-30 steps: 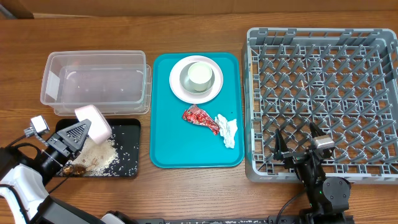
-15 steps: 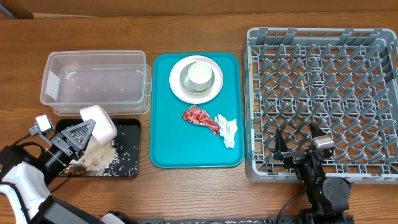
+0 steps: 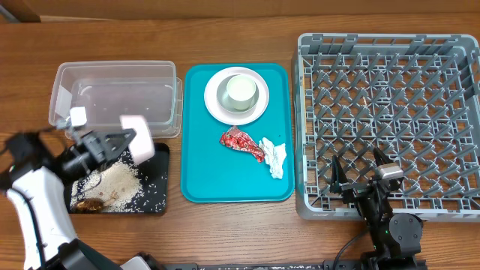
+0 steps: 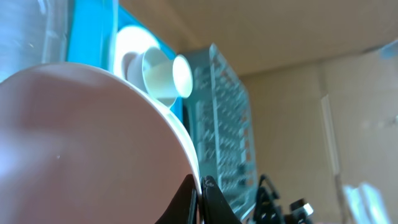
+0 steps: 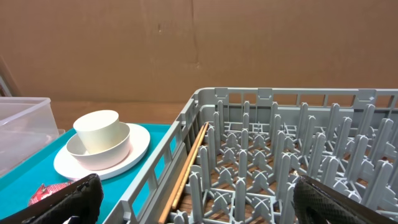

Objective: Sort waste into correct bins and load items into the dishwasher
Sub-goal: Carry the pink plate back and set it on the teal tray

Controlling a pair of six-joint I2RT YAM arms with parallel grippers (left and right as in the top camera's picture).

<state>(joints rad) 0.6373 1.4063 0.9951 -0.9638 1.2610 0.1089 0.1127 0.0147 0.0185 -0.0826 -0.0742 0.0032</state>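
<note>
Pale-pink bowl (image 3: pixel 139 136) aloft, apparently emptied, bound for rack.
Pinched at its rim by left end effector (image 3: pixel 124 140) above black tray (image 3: pixel 158 177) far corner, beside clear tub (image 3: pixel 112 67); rice (image 3: pixel 112 184) lying in that tray. Calls for a carry across teal tray (image 3: pixel 217 176), clear of stacked plate (image 3: pixel 213 98) and cup (image 3: pixel 241 89), to grey rack (image 3: pixel 390 112) — right end effector (image 3: pixel 358 171) spread empty at its near edge. Wrapper (image 3: pixel 241 142), napkin (image 3: pixel 275 158) unsorted.

Left jaws gripping tilted pink bowl (image 3: pixel 137 137) at black tray's (image 3: pixel 161 196) far edge, rice (image 3: pixel 112 182) heaped in tray, right jaws spread
</note>
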